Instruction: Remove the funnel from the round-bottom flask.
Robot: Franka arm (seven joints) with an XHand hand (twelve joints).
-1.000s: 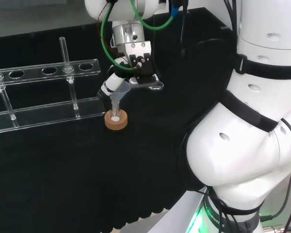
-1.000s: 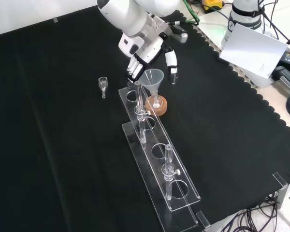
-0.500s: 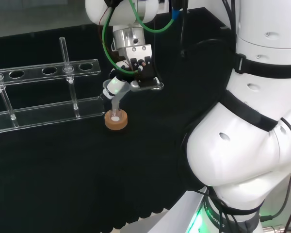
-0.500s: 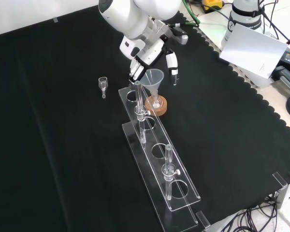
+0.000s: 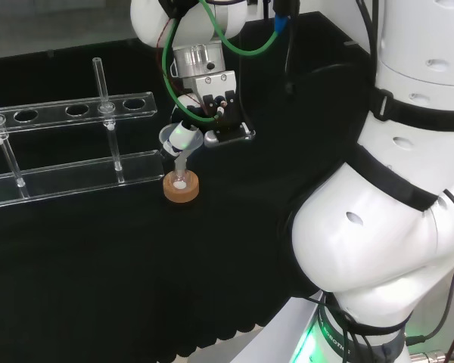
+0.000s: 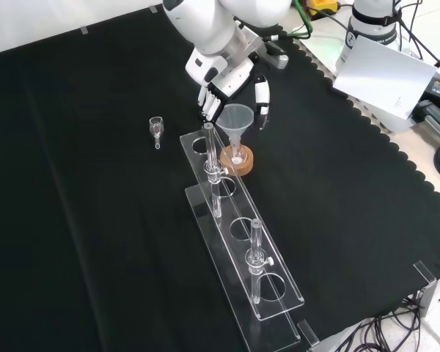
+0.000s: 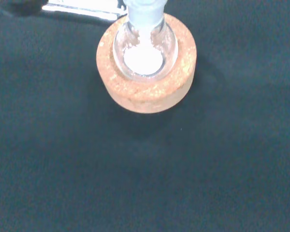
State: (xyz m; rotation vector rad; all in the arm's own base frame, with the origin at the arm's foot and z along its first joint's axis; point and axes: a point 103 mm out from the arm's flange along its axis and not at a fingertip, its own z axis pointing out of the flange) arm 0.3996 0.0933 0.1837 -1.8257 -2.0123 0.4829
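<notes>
One funnel: the funnel (image 6: 236, 119) stands upright with its stem down the neck of the flask (image 6: 237, 155), wide mouth up, not yet lifted out.
Flask: it sits in a cork ring (image 6: 237, 160), which keeps its round bottom from rolling; a white patch shows at its base.
Hand: the hand (image 6: 231, 92) hangs above and behind the funnel's cone in the front view, fingers (image 6: 262, 101) pointing down on either side of it.
Hand state: the fingers look nearly straight and spread, with gaps to the cone, so I judge the hand relaxed and holding nothing; actual contact is too fine to settle.
Why so placed: straddling the cone likely sets up a pinch on its rim, so the funnel can go straight up without tipping the flask.
Rack: a clear rack (image 6: 238, 249) stands just beside the cork ring, carrying thin glass tubes; it crowds one side of the approach.
Small glass piece: a little clear piece (image 6: 156, 126) lies well apart from the cork ring, beyond the rack's far end.
Front view adds: the funnel's full cone and the fingers around it.
Head view adds: the hand (image 5: 183, 136) covers the cone, leaving the stem above the cork ring (image 5: 181, 187).
Wrist view adds: a look straight down on the cork ring (image 7: 146, 99) and the flask (image 7: 144, 57).
</notes>
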